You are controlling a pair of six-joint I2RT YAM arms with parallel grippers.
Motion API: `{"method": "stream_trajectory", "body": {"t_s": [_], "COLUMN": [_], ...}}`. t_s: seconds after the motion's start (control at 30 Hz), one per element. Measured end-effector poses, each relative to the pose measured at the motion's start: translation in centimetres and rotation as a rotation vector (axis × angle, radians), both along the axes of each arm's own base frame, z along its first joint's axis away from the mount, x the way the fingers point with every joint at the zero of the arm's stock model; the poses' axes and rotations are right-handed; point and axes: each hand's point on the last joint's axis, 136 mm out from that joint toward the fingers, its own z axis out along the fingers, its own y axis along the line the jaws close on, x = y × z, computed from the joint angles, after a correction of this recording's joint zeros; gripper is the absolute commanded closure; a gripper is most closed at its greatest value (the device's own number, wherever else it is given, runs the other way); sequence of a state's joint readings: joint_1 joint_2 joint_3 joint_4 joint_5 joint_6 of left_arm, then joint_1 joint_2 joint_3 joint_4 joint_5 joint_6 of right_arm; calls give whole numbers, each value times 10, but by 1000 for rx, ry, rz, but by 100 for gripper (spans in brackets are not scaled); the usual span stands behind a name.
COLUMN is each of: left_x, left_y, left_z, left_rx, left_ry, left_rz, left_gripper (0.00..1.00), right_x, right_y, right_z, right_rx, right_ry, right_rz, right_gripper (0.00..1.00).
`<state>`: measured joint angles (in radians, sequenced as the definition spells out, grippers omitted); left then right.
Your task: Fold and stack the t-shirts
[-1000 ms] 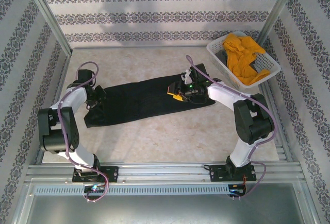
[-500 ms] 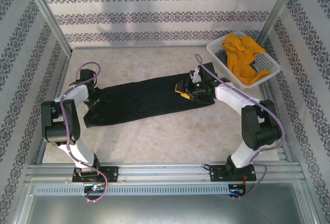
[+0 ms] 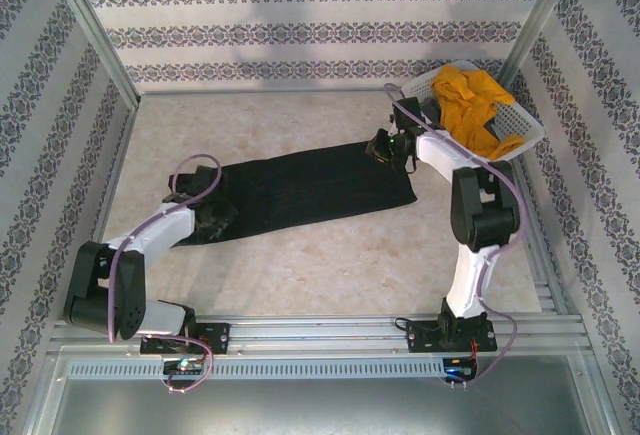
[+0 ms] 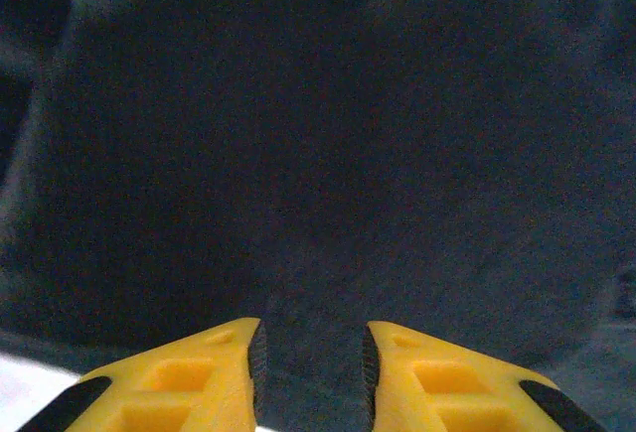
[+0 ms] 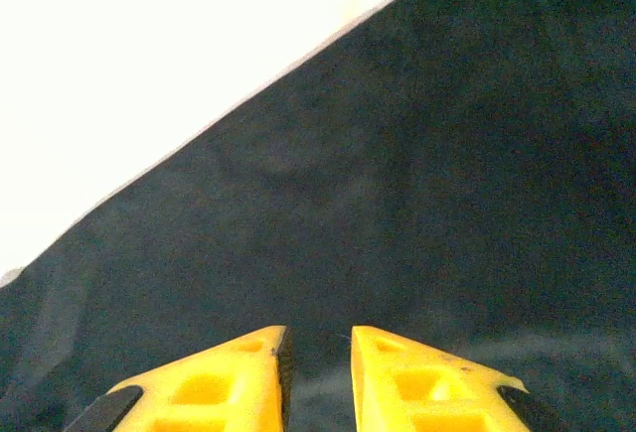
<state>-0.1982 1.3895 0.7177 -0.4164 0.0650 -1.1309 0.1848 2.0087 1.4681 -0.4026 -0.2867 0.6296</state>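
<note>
Two tools are over the black t-shirt (image 3: 300, 187), which lies as a long band across the middle of the counter (image 3: 330, 265). The left tool (image 4: 310, 358) is narrow, with no cloth yet pinched between its pads at the left end. The right tool (image 5: 318, 353) is part open above cloth near the far right corner, just beside the white basket (image 3: 535, 127). The mustard-yellow t-shirt (image 3: 470, 105) is heaped in that basket, not yet folded. Risk: unequal pull can slip the thin cloth from one pinch, or a tool can catch a single layer and skew the fold; the right arm can also nudge the basket. The counter is pale, mottled and smooth, likely giving little hold on the cloth. Patterned wallpaper (image 3: 300, 15) encloses three sides; a metal rail (image 3: 320, 333) runs along the near edge.
</note>
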Motion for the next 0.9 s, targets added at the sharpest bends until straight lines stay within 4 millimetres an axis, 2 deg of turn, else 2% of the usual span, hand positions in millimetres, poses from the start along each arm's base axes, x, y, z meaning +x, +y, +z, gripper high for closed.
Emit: {"method": "stream_trajectory", "body": {"t_s": [0.1, 0.23, 0.4, 0.47, 0.6, 0.77, 0.9], "left_x": [-1, 3, 33, 51, 107, 196, 251], "left_y": [-5, 0, 17, 28, 37, 16, -18], "left_z": [-11, -20, -20, -19, -16, -13, -10], "left_rx": [-35, -36, -50, -50, -44, -78, -117], "left_ry": [22, 36, 0, -14, -49, -134, -211], "left_rz": [79, 153, 222, 239, 188, 46, -62], "left_gripper": [68, 68, 69, 69, 69, 70, 70], "right_x": [9, 4, -20, -41, -100, -184, -238], "right_y": [-4, -9, -16, -22, -34, -34, -10], "right_z": [-26, -50, -53, -53, -56, -59, -60], "right_rx": [-38, -83, -125, -151, -197, -230, -223], "right_ry": [61, 164, 251, 297, 416, 539, 583], "right_rz": [-10, -17, -23, -32, -67, -103, -96], "right_gripper": [74, 71, 69, 67, 64, 62, 62]}}
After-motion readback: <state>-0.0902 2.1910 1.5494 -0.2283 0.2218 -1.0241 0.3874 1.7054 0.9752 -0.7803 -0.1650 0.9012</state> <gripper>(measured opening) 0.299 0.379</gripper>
